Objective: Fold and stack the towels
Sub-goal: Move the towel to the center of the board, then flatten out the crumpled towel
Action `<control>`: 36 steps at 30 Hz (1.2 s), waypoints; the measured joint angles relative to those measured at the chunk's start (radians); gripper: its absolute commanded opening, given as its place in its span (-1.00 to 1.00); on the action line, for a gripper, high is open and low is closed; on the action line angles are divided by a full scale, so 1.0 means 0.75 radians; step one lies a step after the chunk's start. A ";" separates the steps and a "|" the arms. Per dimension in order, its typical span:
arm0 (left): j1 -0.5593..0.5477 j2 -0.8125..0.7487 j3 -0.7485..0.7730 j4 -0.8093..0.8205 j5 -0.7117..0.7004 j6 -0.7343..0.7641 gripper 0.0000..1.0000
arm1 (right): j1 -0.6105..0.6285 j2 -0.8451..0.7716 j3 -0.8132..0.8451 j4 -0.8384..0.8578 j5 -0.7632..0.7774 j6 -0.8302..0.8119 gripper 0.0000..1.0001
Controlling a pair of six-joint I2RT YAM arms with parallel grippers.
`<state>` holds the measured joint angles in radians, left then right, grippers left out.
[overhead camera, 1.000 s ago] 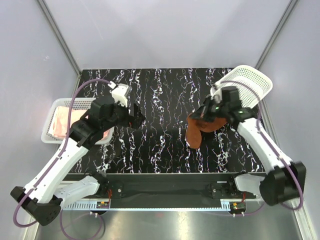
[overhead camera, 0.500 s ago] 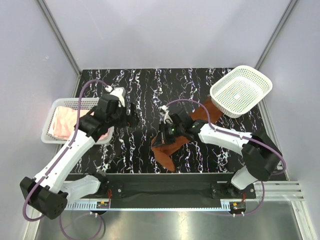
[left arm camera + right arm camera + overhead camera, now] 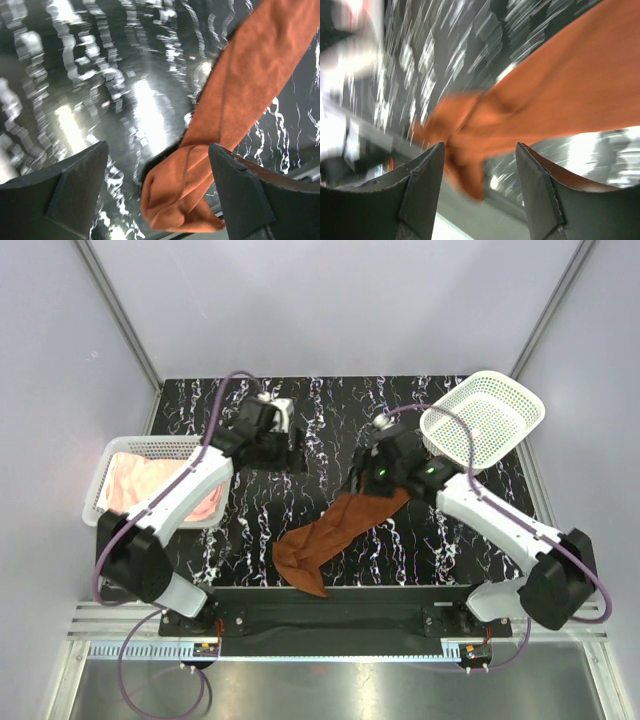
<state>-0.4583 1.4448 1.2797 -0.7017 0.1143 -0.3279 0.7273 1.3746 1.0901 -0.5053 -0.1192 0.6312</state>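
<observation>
The rust-brown towel lies on the black marbled table as a long diagonal strip, with its bunched end near the front edge. My right gripper hovers open over its upper end. In the right wrist view its jaws stand apart and the towel lies blurred beyond them. My left gripper is open above the table's back middle, apart from the towel. Through its jaws the towel shows below. A pale pink towel rests in the left basket.
A white mesh basket sits tilted at the back right corner, close behind my right arm. The left basket stands at the table's left edge, beside my left arm. The metal rail with the arm bases runs along the front.
The right arm carried the brown towel from the right basket to the table's middle, then drew back and opened. The towel now lies stretched out. The left gripper swung toward the back centre.
</observation>
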 measured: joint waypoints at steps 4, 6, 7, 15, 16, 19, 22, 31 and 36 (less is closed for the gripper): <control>-0.116 0.156 0.063 0.027 0.040 0.014 0.59 | -0.363 0.011 0.156 -0.108 0.131 -0.066 0.26; -0.158 0.171 0.039 0.044 0.060 0.013 0.59 | -0.484 0.074 0.238 -0.148 0.190 -0.078 0.29; -0.171 0.167 0.012 0.063 0.063 0.011 0.58 | -0.522 0.121 0.281 -0.169 0.216 -0.078 0.29; -0.316 0.120 -0.325 0.248 0.110 -0.050 0.61 | -0.555 0.669 0.659 -0.322 0.278 -0.069 0.17; -0.353 0.120 -0.336 0.249 0.103 -0.053 0.64 | -0.556 0.725 0.700 -0.334 0.281 -0.068 0.16; -0.454 0.134 -0.327 0.257 0.054 -0.056 0.67 | -0.557 0.818 0.765 -0.374 0.276 -0.067 0.17; -0.532 0.186 -0.286 0.238 -0.010 -0.045 0.67 | -0.558 0.850 0.782 -0.411 0.248 -0.073 0.17; -0.573 0.194 -0.373 0.275 -0.077 -0.040 0.35 | -0.559 0.872 0.647 -0.404 0.205 -0.079 0.03; -0.573 0.197 -0.389 0.305 -0.077 -0.031 -0.53 | -0.561 0.877 0.591 -0.336 0.095 -0.097 -0.29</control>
<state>-0.8883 1.5925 0.9878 -0.4732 0.0566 -0.3511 0.3065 2.0323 1.5333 -0.7570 -0.0479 0.5587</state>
